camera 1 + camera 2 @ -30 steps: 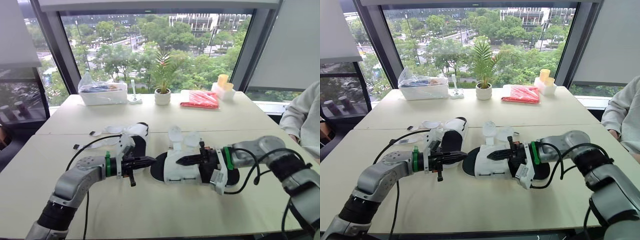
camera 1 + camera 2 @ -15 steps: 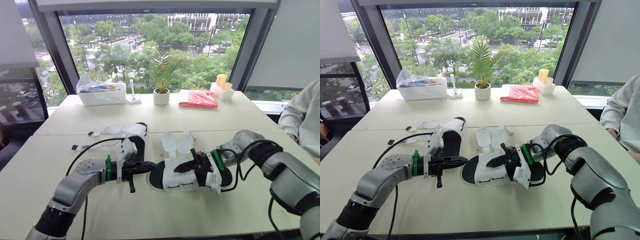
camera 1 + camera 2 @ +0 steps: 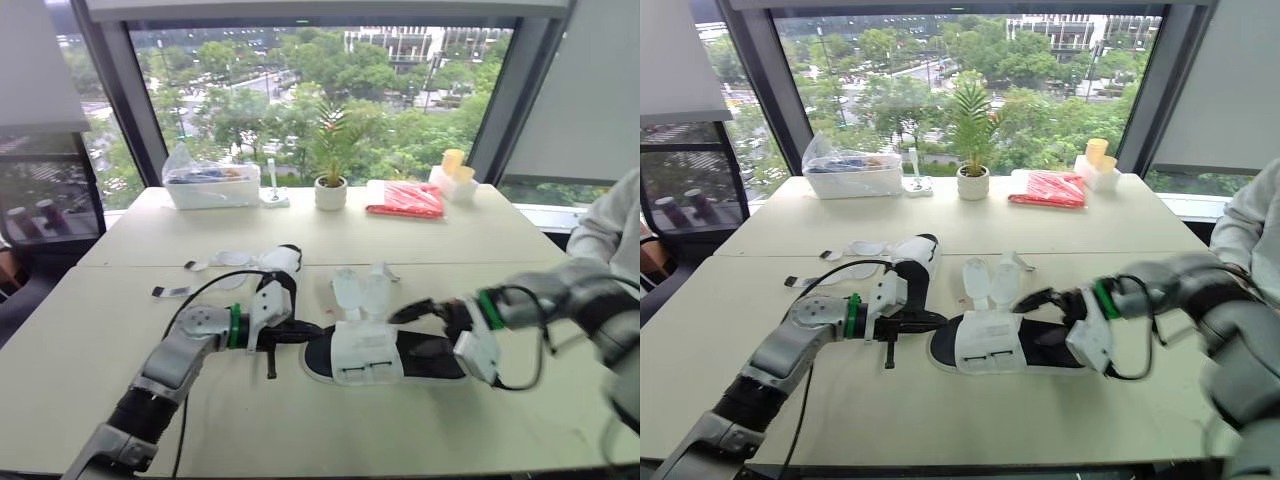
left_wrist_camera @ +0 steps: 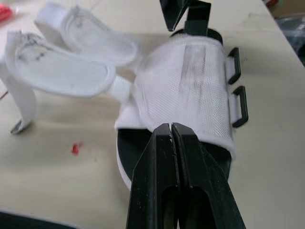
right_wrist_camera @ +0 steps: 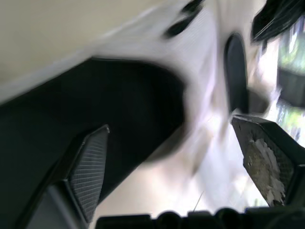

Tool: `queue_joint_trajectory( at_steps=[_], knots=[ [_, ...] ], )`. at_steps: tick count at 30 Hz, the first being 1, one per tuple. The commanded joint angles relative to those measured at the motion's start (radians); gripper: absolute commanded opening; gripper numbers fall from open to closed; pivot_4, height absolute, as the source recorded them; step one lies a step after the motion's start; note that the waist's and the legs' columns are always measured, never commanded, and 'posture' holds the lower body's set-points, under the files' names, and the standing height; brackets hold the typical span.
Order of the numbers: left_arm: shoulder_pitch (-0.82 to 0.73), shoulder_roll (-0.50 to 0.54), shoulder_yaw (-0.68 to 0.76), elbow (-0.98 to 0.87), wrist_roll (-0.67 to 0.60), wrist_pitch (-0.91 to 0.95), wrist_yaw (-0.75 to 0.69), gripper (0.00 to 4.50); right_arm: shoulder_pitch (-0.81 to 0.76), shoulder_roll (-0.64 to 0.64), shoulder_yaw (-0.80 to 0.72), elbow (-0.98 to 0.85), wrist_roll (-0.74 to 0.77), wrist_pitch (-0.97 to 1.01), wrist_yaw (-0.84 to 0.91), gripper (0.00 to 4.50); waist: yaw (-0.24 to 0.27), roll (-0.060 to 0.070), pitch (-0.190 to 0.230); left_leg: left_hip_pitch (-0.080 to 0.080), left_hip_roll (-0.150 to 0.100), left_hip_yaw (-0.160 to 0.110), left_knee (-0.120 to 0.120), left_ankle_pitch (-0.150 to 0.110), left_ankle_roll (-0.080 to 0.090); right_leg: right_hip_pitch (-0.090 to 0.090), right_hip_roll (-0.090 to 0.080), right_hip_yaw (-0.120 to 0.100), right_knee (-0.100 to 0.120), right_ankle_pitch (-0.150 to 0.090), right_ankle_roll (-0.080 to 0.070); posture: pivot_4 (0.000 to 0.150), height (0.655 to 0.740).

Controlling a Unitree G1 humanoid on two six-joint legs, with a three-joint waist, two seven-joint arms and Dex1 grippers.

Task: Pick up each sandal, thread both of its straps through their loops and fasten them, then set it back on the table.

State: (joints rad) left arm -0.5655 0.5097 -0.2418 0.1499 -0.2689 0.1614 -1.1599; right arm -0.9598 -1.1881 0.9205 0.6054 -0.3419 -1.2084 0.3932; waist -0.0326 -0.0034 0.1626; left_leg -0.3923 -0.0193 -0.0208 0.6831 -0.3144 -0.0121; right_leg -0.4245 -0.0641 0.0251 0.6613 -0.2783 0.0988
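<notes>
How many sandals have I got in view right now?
2. The near sandal lies flat front and centre, its straps open. The far sandal sits behind it to the left, partly hidden.

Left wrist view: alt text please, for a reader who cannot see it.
The left gripper, black fingers shut, points at the near edge of a white mesh sandal with a black sole, lying on a beige table. Its two straps lie unfastened to one side, two black loops on the other.
</notes>
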Motion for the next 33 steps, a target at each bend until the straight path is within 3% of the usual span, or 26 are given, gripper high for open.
queue_joint_trajectory(
  at_steps=[1,7,15,20,24,33],
  knots=[
    [-0.011,-0.006,-0.033,0.026,0.029,-0.074,-0.067,0.00,0.166,-0.161,-0.106,-0.447,0.405,0.430,0.252,4.47,-0.008,0.002,-0.001,0.000,0.000,0.000,0.000,-0.001,0.002,0.000,0.000,0.000,0.000,0.000,0.000,0.150,0.7374],
    [-0.002,-0.020,-0.041,0.076,0.060,-0.135,-0.087,0.00,0.405,-0.225,-0.406,-0.746,0.570,0.866,0.258,4.47,-0.004,0.002,-0.001,0.002,0.002,0.000,0.002,-0.002,0.003,0.000,0.001,0.000,0.001,0.000,-0.001,0.150,0.7374],
    [-0.025,-0.039,-0.037,0.154,0.108,-0.203,-0.069,0.00,0.564,-0.126,-0.672,-0.891,0.577,1.134,0.271,4.47,0.037,0.002,0.000,0.001,0.000,0.002,0.004,-0.002,0.003,0.000,0.002,-0.001,0.000,0.000,0.000,0.150,0.7374],
    [-0.027,-0.075,-0.026,0.183,0.097,-0.204,-0.051,0.00,0.608,-0.049,-0.780,-0.925,0.617,1.294,0.307,4.47,0.046,0.001,0.000,0.001,0.000,0.003,0.004,-0.002,0.003,0.000,0.002,-0.001,0.000,0.000,0.000,0.150,0.7374],
    [-0.041,-0.134,-0.028,0.206,0.091,-0.202,-0.037,0.00,0.614,-0.003,-0.831,-0.959,0.728,1.541,0.358,4.47,0.045,0.001,0.000,0.001,0.000,0.002,0.005,-0.002,0.004,0.001,0.002,-0.001,0.000,0.000,0.000,0.150,0.7374],
    [-0.066,-0.205,-0.054,0.252,0.118,-0.220,-0.041,0.00,0.462,0.215,-0.877,-0.804,0.911,1.963,0.372,4.47,0.043,0.000,0.000,0.001,0.000,0.002,0.006,-0.002,0.004,0.000,0.002,-0.001,0.001,0.000,0.000,0.150,0.7374]
  ],
)
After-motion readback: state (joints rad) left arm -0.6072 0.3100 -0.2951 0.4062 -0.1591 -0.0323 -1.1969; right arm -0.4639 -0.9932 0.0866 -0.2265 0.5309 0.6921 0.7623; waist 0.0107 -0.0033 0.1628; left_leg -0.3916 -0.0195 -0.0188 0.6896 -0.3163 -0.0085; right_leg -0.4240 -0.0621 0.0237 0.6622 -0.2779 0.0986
